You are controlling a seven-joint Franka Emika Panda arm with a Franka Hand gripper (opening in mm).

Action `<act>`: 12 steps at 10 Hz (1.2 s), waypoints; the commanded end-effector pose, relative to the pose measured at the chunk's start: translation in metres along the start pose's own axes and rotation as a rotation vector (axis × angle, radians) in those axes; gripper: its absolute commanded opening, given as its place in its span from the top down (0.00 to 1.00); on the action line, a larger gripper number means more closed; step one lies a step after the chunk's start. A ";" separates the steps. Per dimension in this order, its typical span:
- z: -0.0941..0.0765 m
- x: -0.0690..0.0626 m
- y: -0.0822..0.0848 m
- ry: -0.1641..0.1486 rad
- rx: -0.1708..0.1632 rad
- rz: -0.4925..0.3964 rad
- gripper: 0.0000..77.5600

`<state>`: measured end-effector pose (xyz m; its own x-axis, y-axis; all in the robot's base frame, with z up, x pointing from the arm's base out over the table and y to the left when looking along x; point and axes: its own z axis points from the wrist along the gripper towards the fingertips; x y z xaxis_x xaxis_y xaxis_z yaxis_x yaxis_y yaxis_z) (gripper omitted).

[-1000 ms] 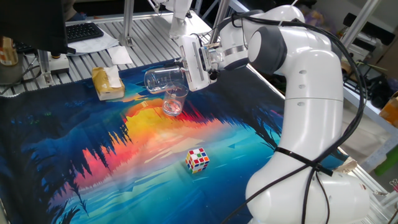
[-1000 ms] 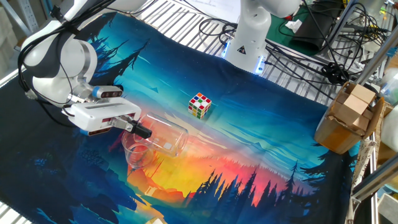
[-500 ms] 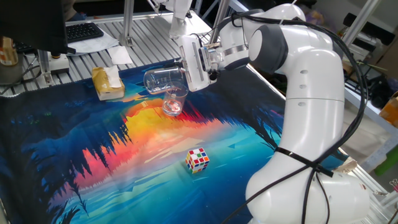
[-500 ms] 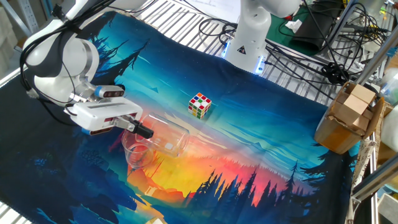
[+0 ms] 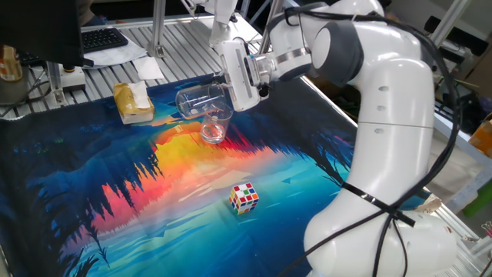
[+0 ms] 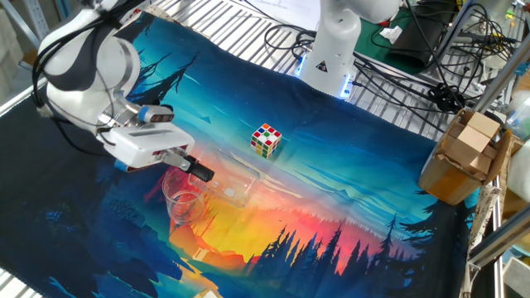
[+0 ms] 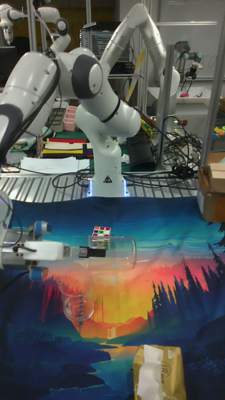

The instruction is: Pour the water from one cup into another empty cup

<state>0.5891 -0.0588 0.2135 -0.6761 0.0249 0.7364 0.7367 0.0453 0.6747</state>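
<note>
My gripper [image 5: 227, 91] is shut on a clear glass cup [image 5: 197, 99] that lies on its side in the air, mouth pointing toward the fingers. Its mouth hangs just above a second clear cup [image 5: 217, 125], which stands upright on the colourful mat. A thin layer of water [image 7: 79, 307] seems to sit in the bottom of the standing cup. The other fixed view shows the gripper [image 6: 195, 171], the held cup [image 6: 227, 185] and the standing cup [image 6: 183, 205]. In the tall view the held cup [image 7: 117, 252] looks empty beside the gripper [image 7: 94, 252].
A Rubik's cube [image 5: 244, 197] sits on the mat nearer the robot base [image 6: 331, 50]. A yellow tissue pack [image 5: 133, 102] lies at the mat's edge beyond the cups. A cardboard box [image 6: 464, 157] stands on the mat's corner.
The gripper has risen a little with the sideways cup, so the cup sits slightly higher over the standing cup. The standing cup and the cube have not moved.
</note>
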 end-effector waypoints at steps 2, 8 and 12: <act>0.053 0.070 0.021 -0.363 0.414 -0.071 0.98; 0.069 0.085 0.030 -0.470 0.636 -0.152 0.98; 0.091 0.089 0.024 -0.556 0.798 -0.204 0.98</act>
<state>0.5652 -0.0132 0.2599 -0.7798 0.2418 0.5775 0.6187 0.4380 0.6522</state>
